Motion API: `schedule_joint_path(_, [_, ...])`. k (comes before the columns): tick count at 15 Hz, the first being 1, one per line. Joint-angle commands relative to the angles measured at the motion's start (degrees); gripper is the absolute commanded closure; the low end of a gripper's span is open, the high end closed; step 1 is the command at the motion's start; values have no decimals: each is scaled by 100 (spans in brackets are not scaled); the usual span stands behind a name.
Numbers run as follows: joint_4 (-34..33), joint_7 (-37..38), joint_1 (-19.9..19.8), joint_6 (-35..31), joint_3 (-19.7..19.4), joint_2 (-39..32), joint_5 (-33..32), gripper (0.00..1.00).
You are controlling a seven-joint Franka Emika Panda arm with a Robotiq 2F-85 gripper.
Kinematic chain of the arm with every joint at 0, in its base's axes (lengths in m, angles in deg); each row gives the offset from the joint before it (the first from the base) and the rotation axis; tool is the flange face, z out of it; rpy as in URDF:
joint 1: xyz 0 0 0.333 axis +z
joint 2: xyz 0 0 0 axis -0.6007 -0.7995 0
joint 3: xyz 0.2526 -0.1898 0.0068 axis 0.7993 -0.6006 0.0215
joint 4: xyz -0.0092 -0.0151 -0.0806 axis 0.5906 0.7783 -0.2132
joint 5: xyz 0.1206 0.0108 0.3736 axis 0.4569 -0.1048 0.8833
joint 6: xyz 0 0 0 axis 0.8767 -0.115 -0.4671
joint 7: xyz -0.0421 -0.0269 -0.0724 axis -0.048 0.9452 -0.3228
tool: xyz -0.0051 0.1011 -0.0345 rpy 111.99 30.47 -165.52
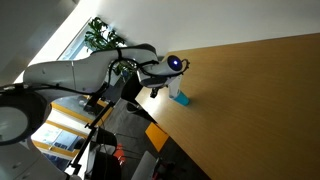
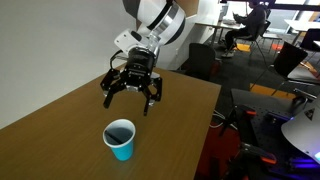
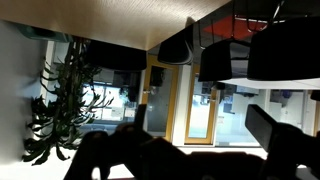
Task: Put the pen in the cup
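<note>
While the gripper (image 2: pixel 128 103) hangs open and empty at twelve o'clock from the cup (image 2: pixel 119 140), any low swing could topple it.

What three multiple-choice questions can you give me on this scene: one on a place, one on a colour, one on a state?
1. Where does the cup stand?
A. on the wooden table
B. on the floor
C. on a chair

2. What colour is the cup?
A. red
B. light blue
C. yellow

3. How is the gripper?
A. shut on the cup
B. open, above the table
C. resting inside the cup

Answers:
1 A: in both exterior views the cup's base sits on the table top.
2 B: its wall is light blue.
3 B: the fingers are spread, apart from the cup.
</note>
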Motion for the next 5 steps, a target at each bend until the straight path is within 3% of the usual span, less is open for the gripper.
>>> schedule_joint_path(1, [80, -5, 93, 41, -110, 118, 25, 0])
schedule_joint_path(5, [230, -5, 97, 40, -118, 268, 24, 0])
